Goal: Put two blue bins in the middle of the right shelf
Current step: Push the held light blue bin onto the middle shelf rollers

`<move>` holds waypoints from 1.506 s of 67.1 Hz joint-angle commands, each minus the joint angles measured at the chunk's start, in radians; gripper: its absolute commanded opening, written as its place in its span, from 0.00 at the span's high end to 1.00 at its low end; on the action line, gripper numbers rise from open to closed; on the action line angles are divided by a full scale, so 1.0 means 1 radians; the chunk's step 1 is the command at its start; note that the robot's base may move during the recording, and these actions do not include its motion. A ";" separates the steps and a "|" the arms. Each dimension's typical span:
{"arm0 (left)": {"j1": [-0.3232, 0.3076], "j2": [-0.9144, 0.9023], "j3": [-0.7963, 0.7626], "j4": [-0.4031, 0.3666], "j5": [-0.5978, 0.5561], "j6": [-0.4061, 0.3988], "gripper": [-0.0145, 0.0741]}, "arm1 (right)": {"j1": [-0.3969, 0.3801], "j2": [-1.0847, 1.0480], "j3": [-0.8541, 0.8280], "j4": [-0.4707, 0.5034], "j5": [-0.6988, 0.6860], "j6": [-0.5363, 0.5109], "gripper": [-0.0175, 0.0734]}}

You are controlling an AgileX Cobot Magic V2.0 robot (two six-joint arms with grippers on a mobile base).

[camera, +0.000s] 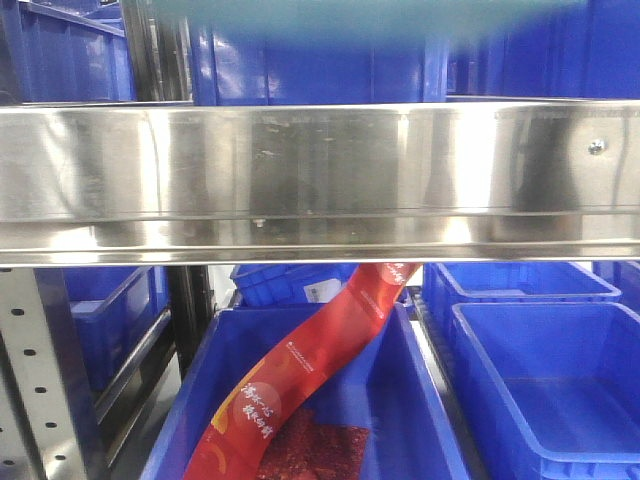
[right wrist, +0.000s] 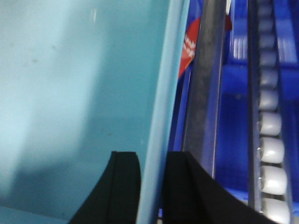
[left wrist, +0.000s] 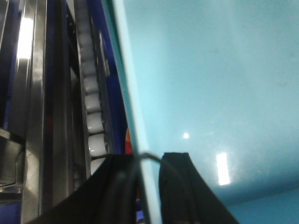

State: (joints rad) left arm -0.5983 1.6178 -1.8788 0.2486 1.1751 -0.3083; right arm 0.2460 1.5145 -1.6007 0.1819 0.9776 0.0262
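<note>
Both our wrist cams are basically full of pale cyan plastic. Our left gripper (left wrist: 150, 172) has its black fingers (left wrist: 180, 186) on either side of the thin rim of the blue bin (left wrist: 210, 84), clamped onto that edge, with the smooth inside wall filling the right of the view. Our right gripper (right wrist: 153, 186) is doing the same on the opposite rim of the blue bin (right wrist: 70, 93), one finger inside the wall, one outside, pinched tight on it.

Front cam is mostly the broad brushed-steel rail of the right shelf middle (camera: 320, 175), with a small bolt (camera: 596, 146) near its right end. A blurry teal strip (camera: 380, 25) sits along the very top of that view, above the rail; probably the bin's edge, but it's too smeared to say for sure.

Beside the bin, each wrist view shows a track of white rollers (left wrist: 93, 121) and dark blue plastic. Below the rail there's a dark blue crate (camera: 300, 400) with a red printed bag (camera: 300, 370) hanging into it, plus another dark blue crate (camera: 550, 380) on the right.
</note>
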 commanded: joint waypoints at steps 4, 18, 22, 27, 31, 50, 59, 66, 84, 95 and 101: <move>-0.002 0.017 0.021 0.009 -0.084 0.016 0.96 | -0.002 -0.003 0.063 -0.027 -0.182 -0.018 0.98; -0.002 0.061 0.033 0.027 -0.101 0.016 0.96 | -0.002 0.037 0.100 -0.027 -0.219 -0.018 0.98; -0.002 0.073 0.033 0.026 -0.099 0.016 0.96 | -0.002 0.048 0.100 -0.027 -0.221 -0.018 0.98; -0.002 0.082 0.034 0.026 -0.094 0.016 0.96 | -0.002 0.059 0.100 -0.027 -0.223 -0.018 0.96; -0.002 0.091 0.034 0.026 -0.094 0.016 0.96 | -0.002 0.061 0.100 -0.027 -0.226 -0.018 0.90; -0.002 0.102 0.034 0.026 -0.094 0.016 0.67 | -0.002 0.060 0.100 -0.027 -0.227 -0.018 0.37; -0.002 0.100 0.034 0.028 -0.094 0.016 0.37 | -0.002 0.049 0.088 -0.027 -0.220 -0.018 0.30; -0.002 0.094 0.030 0.028 -0.086 0.016 0.20 | -0.002 0.023 0.086 -0.029 -0.218 -0.018 0.31; -0.002 0.001 0.030 0.044 -0.041 0.018 0.15 | -0.006 -0.105 0.086 -0.053 -0.212 -0.018 0.35; -0.002 -0.088 0.030 0.082 0.017 0.018 0.29 | -0.006 -0.221 0.086 -0.074 -0.198 -0.018 0.60; -0.002 -0.129 0.030 0.107 0.046 0.018 0.53 | -0.006 -0.280 0.091 -0.114 -0.189 -0.018 0.80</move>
State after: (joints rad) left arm -0.5965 1.5340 -1.8395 0.3267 1.1939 -0.2909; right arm 0.2460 1.2919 -1.5044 0.1098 0.7871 0.0130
